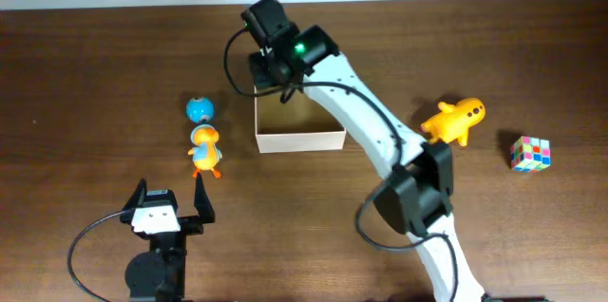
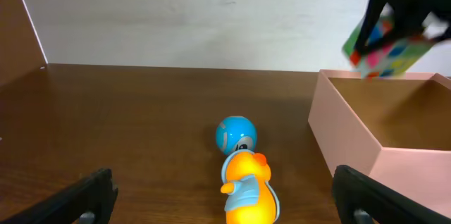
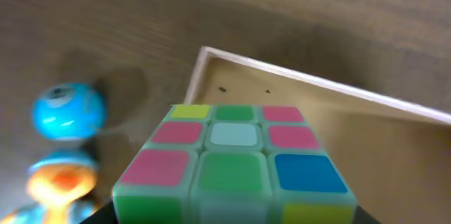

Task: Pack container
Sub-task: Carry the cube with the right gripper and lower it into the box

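The container (image 1: 299, 141), a small white-walled box with a tan floor, stands mid-table; it also shows in the left wrist view (image 2: 345, 139) and the right wrist view (image 3: 317, 83). My right gripper (image 1: 273, 63) is shut on a colour cube (image 3: 232, 160) and holds it above the container's back-left corner; the cube also shows in the left wrist view (image 2: 387, 51). My left gripper (image 1: 172, 196) is open and empty near the front edge. An orange duck toy (image 1: 204, 148) and a blue ball (image 1: 199, 109) lie just ahead of it, left of the container.
A yellow toy (image 1: 456, 120) and a second colour cube (image 1: 530, 153) lie on the table to the right of the container. The right arm reaches across the table's middle. A white wall stands behind the table's far edge.
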`<state>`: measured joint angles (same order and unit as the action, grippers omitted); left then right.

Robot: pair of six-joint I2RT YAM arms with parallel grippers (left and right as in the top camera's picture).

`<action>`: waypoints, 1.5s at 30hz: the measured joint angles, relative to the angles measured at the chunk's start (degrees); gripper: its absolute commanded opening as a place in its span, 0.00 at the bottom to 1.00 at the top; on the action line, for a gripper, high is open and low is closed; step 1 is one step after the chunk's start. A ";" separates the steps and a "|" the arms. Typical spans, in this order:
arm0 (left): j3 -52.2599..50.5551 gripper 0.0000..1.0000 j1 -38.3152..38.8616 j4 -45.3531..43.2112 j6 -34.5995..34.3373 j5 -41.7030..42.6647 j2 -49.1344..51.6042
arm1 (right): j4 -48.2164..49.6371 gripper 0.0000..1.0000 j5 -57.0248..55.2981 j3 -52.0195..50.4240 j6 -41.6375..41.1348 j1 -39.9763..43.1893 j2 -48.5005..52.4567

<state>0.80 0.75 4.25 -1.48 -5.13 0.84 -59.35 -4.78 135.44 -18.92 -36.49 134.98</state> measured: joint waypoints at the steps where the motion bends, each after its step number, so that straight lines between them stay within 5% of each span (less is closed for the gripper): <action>1: 0.00 0.99 0.00 0.00 0.00 0.02 0.00 | 0.31 0.47 -0.33 0.00 -0.44 0.04 1.03; 20: 0.00 0.99 0.00 0.00 0.00 0.02 0.00 | 4.11 0.45 -1.92 0.00 -6.95 0.20 4.50; 26: 0.00 0.99 0.00 0.00 0.00 0.00 0.00 | 4.11 0.59 -2.08 0.00 -7.91 0.20 4.92; 45: 0.00 0.99 0.00 0.00 0.00 0.00 0.00 | 0.63 0.66 -2.10 0.46 -6.88 0.20 4.90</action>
<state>0.80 0.75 4.25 -1.48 -5.13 0.84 -58.72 -6.87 135.90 -25.80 -36.29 139.87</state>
